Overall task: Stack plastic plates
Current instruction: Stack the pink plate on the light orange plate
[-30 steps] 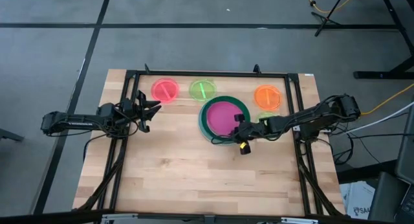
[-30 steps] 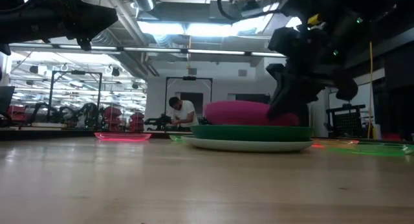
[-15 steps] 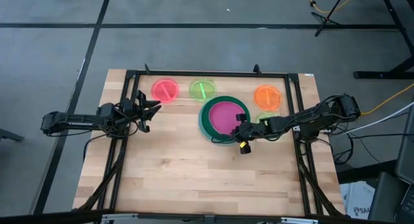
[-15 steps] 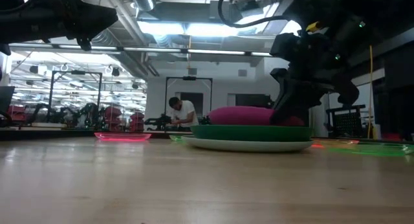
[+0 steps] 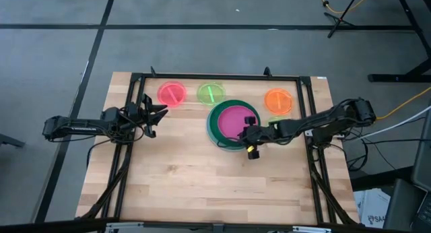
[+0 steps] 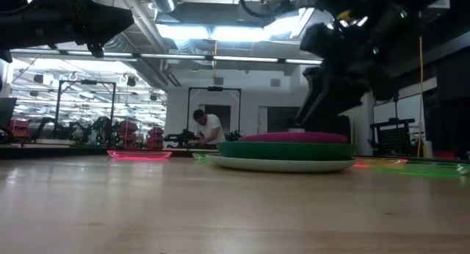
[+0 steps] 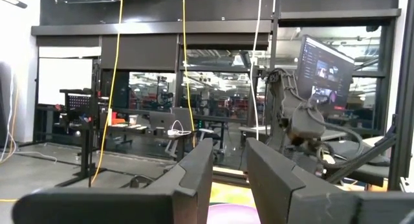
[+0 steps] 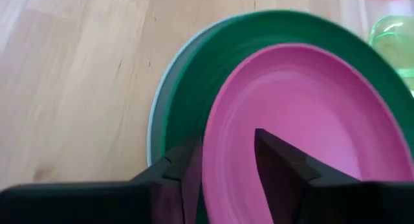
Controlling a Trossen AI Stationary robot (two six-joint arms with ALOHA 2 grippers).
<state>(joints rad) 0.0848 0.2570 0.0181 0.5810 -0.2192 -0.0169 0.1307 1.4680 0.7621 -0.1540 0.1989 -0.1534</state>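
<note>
While its two dark fingers stand a little apart, the right gripper sits at the near-right rim of the magenta plate. The right wrist view shows one finger over the pink surface and the other over the dark green plate just outside that rim; whether the fingers press on the rim cannot be told. The right arm reaches in high from the counter's right edge, slanting down toward the middle.

Smooth and round, the magenta plate lies flat inside the larger dark green one, which rests on a pale light blue plate showing only as a thin edge. In the low view, this stack sits level on the pale wooden counter.

Toward the far edge lie three smaller translucent plates, apart from each other: a pink-red plate, a neon green plate and an orange plate. A sliver of another green plate shows beside the right arm.

Over the counter's left side, the left gripper hovers, its fingers parted with nothing between them, and its arm is held out level, clear of every plate.

A person stands in the room beyond.
</note>
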